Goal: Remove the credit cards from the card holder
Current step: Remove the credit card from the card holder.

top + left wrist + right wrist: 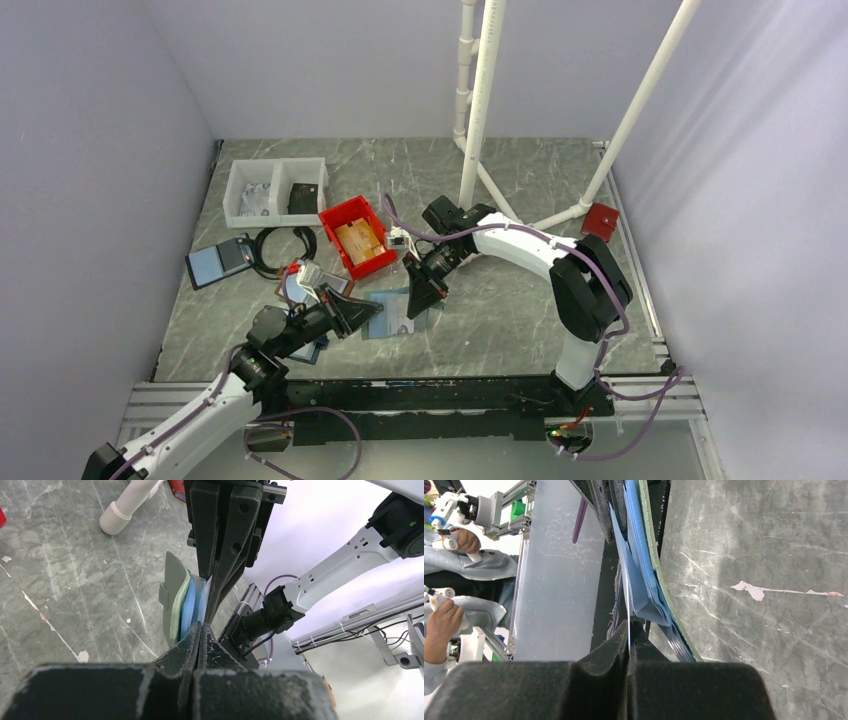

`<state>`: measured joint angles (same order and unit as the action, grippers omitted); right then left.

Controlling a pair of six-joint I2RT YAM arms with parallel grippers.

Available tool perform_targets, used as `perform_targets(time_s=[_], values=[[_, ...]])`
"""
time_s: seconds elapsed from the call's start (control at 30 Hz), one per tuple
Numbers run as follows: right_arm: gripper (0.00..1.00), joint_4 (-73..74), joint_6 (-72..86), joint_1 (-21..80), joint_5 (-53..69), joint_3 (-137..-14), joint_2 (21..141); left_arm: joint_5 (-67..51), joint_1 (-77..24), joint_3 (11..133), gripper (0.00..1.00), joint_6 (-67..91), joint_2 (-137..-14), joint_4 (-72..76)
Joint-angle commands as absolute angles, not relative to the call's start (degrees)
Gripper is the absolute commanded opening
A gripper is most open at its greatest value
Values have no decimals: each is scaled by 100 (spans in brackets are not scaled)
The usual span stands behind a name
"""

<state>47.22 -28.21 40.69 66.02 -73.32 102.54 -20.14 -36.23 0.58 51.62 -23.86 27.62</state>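
The flat bifold card holder (396,318) with its light teal-green edge and pale blue clear-pocket panels sits between the two pincers, pinched from opposite sides, over the near middle of the grey marble-patterned table (520,300). The left wrist view shows it edge-on (182,605), with the grey-green cover to the left of the left gripper (198,630) and the blue sheets fanned beside it. That pincer's fingers are pressed together on the holder's near edge. The right gripper (210,600) comes in from the far side, straight ahead of the left one, its fingers also together on the sheets. In its own wrist view the right gripper (629,630) nips one thin blue sheet, with the rest of the holder (642,555) just right of its fingertips and the left gripper (600,502) beyond. From above, the left gripper (370,312) and right gripper (423,303) meet nearly tip to tip. A red plastic bin (340,215) holding tan blocks lies behind the right pincer. Well beyond the left pincer are a white two-compartment tray (232,190), a coiled black cable (262,250) and a dark-edged folder (215,263). White plastic pipes (482,100) rise at the far edge.
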Motion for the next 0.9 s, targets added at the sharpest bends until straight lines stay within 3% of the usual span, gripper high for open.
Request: perform_targets(time_s=[0.0, 0.57, 0.87], values=[[0, 4873, -3062, 4044, 6623, -7541, 10293, -2058, -3550, -202, 0, 5063, -2028, 2640], [0, 4948, -3195, 4043, 6399, -7550, 10298, -1664, -3485, -45, 0, 5002, -985, 807], [0, 5038, -3279, 4043, 5804, -7581, 10275, -1225, -3455, 79, 0, 5303, -1222, 47]])
